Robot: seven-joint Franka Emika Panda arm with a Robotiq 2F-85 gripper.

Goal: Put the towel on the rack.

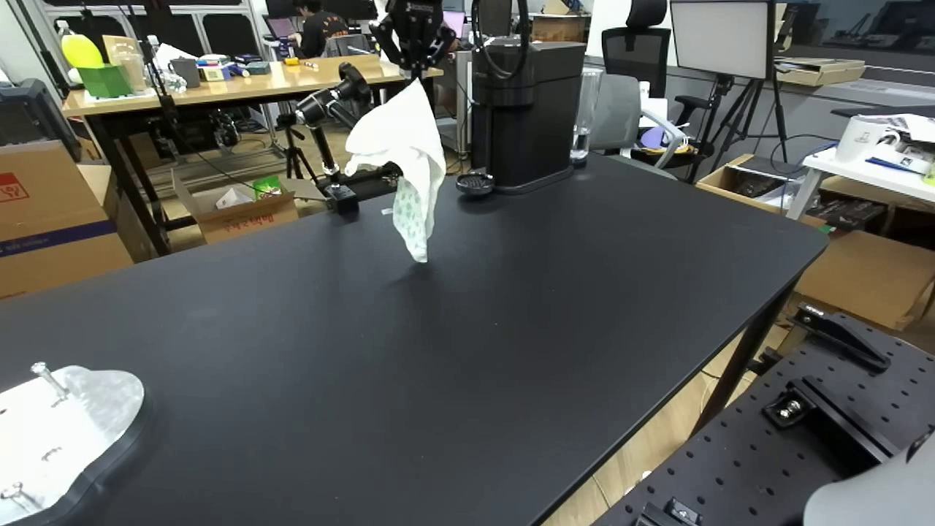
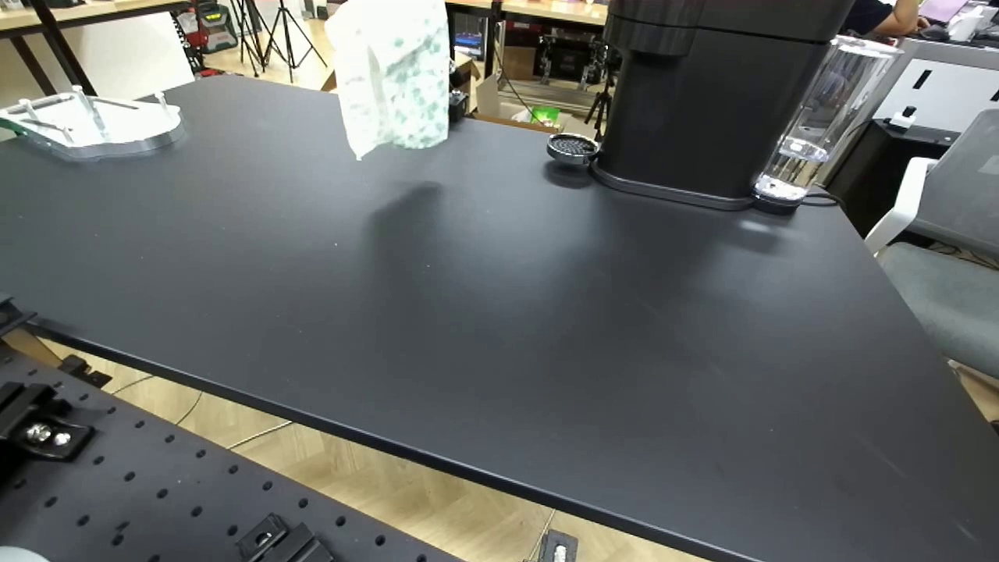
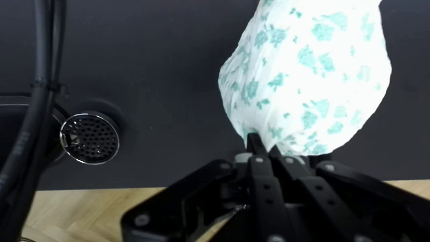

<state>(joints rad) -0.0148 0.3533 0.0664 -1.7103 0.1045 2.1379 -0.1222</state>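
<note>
Picked up, the towel hangs above the far side of the black table in an exterior view, pinched in the nearly closed gripper. Draping and release remain, maybe on the pegged board near left, if that is the rack

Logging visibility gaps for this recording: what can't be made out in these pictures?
Towel and black machine: upper ends cut off by the top edge in an exterior view.
Towel's gripped part: hidden inside the gripper in the wrist view.
Pegged white board: part cut off by the left edge in an exterior view.
</note>
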